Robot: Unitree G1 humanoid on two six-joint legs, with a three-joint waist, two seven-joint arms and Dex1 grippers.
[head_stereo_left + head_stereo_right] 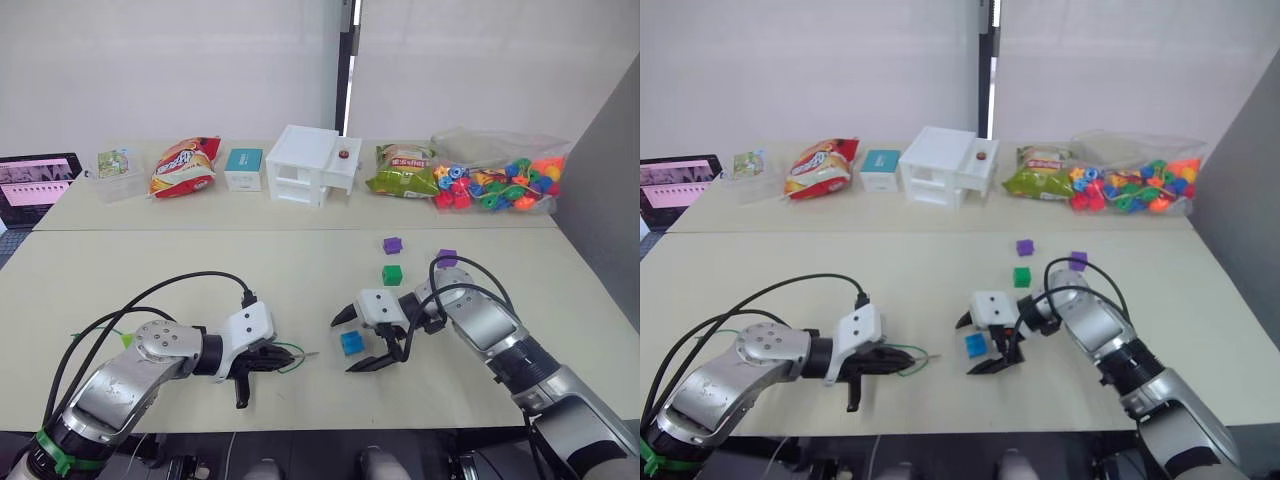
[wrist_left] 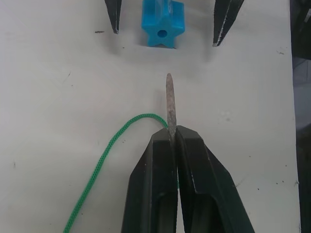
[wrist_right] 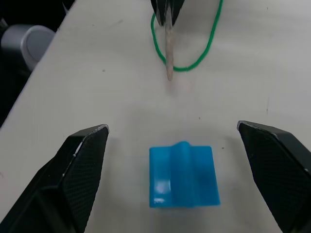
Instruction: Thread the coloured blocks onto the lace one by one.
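Observation:
A blue flower-shaped block (image 1: 351, 343) lies on the table, its hole facing the lace's stiff tip (image 2: 169, 99). My right gripper (image 3: 172, 128) is open and straddles this block, one finger on each side, neither touching it. A short way to the left, my left gripper (image 2: 171, 132) is shut on the lace (image 2: 104, 155) just behind the tip, which points at the block with a small gap left. The green cord loops behind the fingers (image 1: 292, 352). A dark green cube (image 1: 391, 274) and two purple cubes (image 1: 392, 245) (image 1: 447, 258) lie beyond the right gripper.
Along the far table stand a clear bag of mixed beads (image 1: 500, 180), a white box (image 1: 305, 165), two snack bags (image 1: 185, 165) (image 1: 400, 170), a teal box (image 1: 243, 168) and a laptop (image 1: 35, 185). Black cables arc over both arms.

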